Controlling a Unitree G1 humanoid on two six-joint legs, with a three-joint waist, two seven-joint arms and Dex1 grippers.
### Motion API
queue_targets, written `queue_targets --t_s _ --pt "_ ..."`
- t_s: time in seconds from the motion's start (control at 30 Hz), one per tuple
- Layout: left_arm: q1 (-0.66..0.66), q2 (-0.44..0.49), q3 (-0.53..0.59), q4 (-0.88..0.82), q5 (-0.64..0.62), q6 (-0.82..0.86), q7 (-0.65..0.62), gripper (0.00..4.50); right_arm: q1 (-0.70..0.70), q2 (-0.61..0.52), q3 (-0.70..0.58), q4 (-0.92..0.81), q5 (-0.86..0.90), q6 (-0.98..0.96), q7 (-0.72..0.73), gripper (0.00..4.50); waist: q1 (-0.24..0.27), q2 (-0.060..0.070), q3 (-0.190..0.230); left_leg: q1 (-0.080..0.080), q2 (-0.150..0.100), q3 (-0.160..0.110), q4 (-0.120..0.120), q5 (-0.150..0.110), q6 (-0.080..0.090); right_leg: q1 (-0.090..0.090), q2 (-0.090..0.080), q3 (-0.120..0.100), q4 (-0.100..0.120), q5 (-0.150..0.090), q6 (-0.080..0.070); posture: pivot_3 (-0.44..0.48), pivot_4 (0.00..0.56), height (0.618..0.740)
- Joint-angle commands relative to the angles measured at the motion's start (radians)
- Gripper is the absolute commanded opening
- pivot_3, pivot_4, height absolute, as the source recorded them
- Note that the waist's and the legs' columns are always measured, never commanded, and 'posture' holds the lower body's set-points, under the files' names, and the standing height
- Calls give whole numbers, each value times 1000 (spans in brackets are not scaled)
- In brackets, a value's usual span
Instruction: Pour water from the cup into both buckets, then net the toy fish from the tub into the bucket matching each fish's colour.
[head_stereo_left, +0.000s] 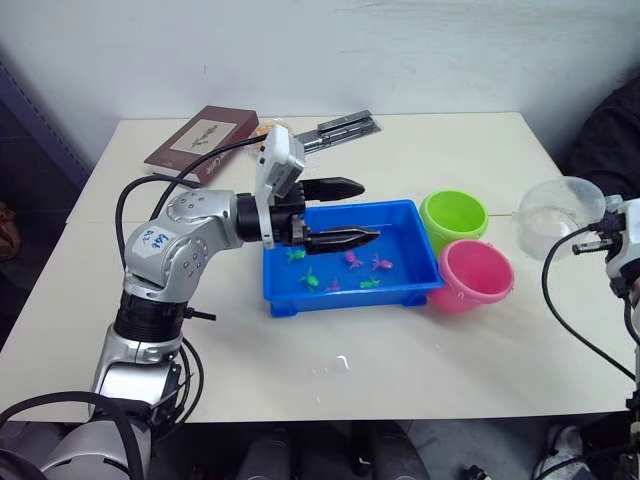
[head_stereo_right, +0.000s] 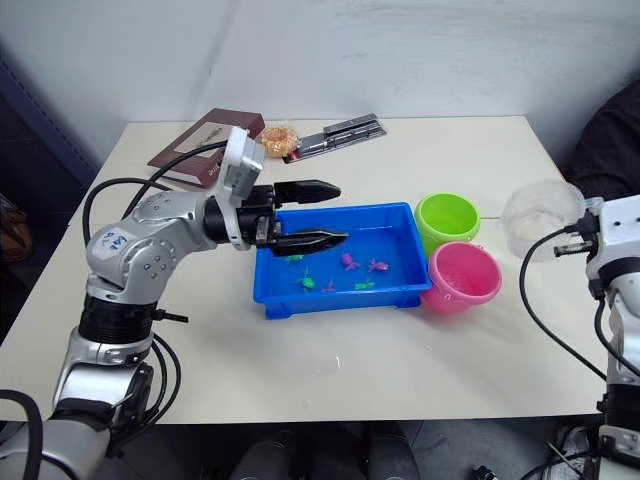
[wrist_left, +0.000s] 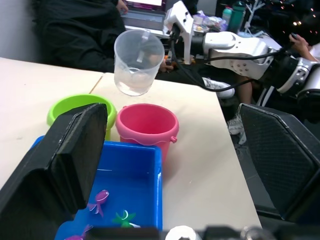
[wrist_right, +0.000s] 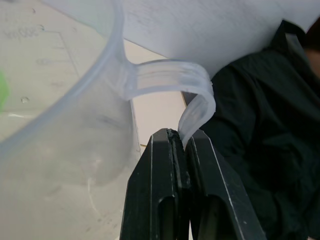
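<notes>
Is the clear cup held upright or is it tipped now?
Roughly upright. The cup hangs to the right of the pink bucket, mouth upward, its handle pinched in the right end effector. Water level: cannot tell.

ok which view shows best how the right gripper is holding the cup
The right wrist view: the right gripper has its black fingers shut on the tip of the cup's curved handle. The left wrist view shows the whole cup held to the right of the pink bucket; the eye views show it from afar, without the pinch.
</notes>
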Motion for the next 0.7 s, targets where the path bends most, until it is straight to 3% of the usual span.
queue_targets --t_s 0.03,0.2,0.7 --pt "-33 -12 12 -6 9 -28 5 4500 -81 23 -16 18 20 18 -45 52 -1 0 0 0 0 0 0 0 0 0 0 0 0 0 0 0 150 740" --pt "-39 -26 7 13 29 -41 7 4500 -169 42 86 116 -102 -54 -130 52 -2 0 0 0 0 0 0 0 0 0 0 0 0 0 0 0 150 740" --pt "-37 -6 20 59 64 -66 -2 4500 -397 -44 402 391 -503 -385 -306 52 -6 0 0 -1 -1 1 -1 0 1 -2 0 0 0 0 0 0 150 740"
